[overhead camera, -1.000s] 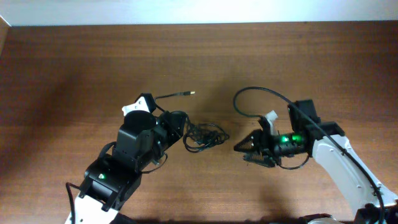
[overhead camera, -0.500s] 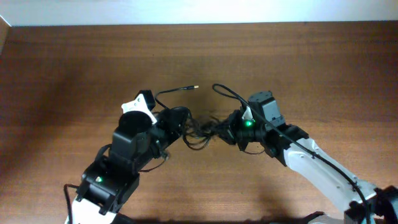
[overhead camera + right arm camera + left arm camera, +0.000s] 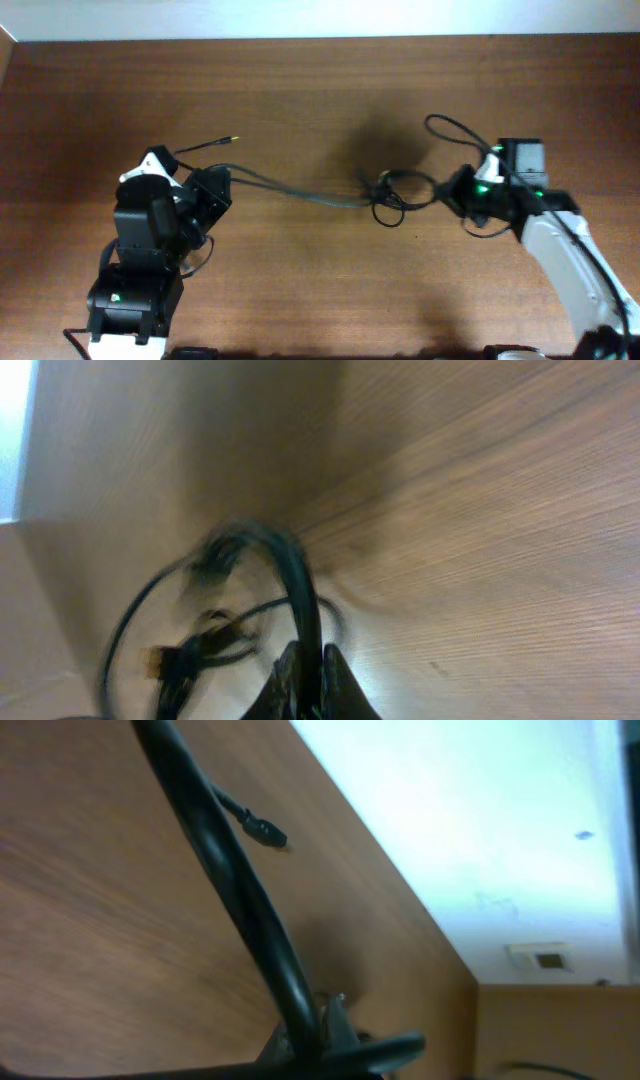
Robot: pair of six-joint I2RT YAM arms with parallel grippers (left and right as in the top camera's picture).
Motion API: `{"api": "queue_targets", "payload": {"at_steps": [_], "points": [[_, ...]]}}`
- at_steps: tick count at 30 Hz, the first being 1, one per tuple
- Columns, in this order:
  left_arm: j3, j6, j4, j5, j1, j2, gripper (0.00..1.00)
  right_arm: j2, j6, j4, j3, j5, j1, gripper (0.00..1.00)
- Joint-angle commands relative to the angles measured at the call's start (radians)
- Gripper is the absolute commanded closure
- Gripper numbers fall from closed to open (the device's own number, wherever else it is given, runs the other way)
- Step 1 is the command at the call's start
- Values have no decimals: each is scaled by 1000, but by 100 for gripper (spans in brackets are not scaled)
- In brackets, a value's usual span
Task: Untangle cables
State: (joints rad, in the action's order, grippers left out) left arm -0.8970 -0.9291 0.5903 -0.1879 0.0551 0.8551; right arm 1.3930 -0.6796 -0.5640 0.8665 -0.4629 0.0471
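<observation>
While overhead shows cables (image 3: 310, 196) strung taut, wrist views show left gripper (image 3: 322, 1042), right gripper (image 3: 308, 678) clenching them.

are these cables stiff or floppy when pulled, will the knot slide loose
Probably floppy: the cables pull nearly straight between the left gripper and the knot. Likely light, being thin. The knot may tighten rather than slide, since its loops look bunched.
</observation>
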Motion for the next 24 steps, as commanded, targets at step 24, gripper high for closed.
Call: {"api": "queue_targets", "payload": {"at_steps": [24], "points": [[-5,148,-34,-220,203,583,77,-55,436,-318,13,85,-106,77]]}}
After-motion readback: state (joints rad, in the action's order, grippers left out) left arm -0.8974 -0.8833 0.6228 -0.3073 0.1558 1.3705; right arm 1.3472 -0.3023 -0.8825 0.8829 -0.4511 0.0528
